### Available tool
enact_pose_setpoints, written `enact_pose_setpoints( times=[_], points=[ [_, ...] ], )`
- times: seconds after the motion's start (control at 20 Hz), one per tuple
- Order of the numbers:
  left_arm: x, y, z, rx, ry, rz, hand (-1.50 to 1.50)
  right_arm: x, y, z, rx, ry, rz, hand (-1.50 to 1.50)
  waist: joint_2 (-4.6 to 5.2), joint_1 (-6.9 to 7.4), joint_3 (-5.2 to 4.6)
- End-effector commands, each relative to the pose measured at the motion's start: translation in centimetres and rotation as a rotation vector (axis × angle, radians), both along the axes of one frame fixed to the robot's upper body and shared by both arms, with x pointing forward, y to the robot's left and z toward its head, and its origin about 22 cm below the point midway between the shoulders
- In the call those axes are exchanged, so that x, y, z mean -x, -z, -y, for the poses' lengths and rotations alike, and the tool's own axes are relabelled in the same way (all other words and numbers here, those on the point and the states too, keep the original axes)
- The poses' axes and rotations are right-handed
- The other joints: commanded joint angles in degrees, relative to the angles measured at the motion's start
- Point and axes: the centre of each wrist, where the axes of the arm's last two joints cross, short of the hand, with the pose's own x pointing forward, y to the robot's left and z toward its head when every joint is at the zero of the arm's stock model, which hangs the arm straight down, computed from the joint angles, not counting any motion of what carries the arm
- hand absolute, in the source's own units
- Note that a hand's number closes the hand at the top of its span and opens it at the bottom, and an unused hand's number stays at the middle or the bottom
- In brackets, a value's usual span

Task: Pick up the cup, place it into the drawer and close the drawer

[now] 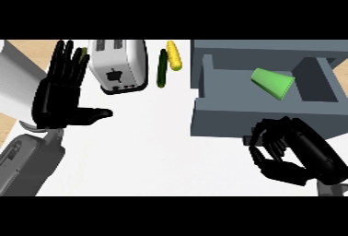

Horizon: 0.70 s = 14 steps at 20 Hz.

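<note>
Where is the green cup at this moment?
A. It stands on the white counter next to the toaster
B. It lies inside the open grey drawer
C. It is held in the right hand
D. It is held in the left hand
B: the green cup lies on its side inside the open grey drawer, with neither hand touching it.

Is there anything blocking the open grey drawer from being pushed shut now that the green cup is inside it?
Nothing visible blocks it. The green cup lies on its side inside the open grey drawer, below its walls. The right hand, fingers curled and holding nothing, is at the drawer's front panel. The white toaster stands off to the left.
</note>
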Motion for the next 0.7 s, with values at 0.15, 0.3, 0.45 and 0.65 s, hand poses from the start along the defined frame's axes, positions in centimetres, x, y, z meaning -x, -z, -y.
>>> enact_pose_setpoints(
  times=[0.15,0.3,0.45,0.65],
  points=[
    [3.3,2.2,-4.2,0.010,-0.008,-0.007,-1.50,-4.1,4.3,-1.6,0.168,-0.001,0.031,1.50,0.20,-0.78,0.00],
    [4.2,2.3,-6.6,0.003,-0.010,-0.007,-1.50,-4.3,6.5,-3.1,0.191,-0.001,0.003,-1.50,0.15,-1.12,-0.01],
    [4.5,2.3,-5.4,-0.001,-0.022,-0.006,-1.50,-7.3,7.0,-1.4,0.257,0.021,-0.025,-1.50,0.22,-1.04,0.01],
    [5.1,3.7,-8.0,0.017,-0.015,-0.001,-1.50,-7.9,9.7,-3.7,0.315,0.013,-0.045,-1.50,0.21,-1.34,-0.01]
  ],
)
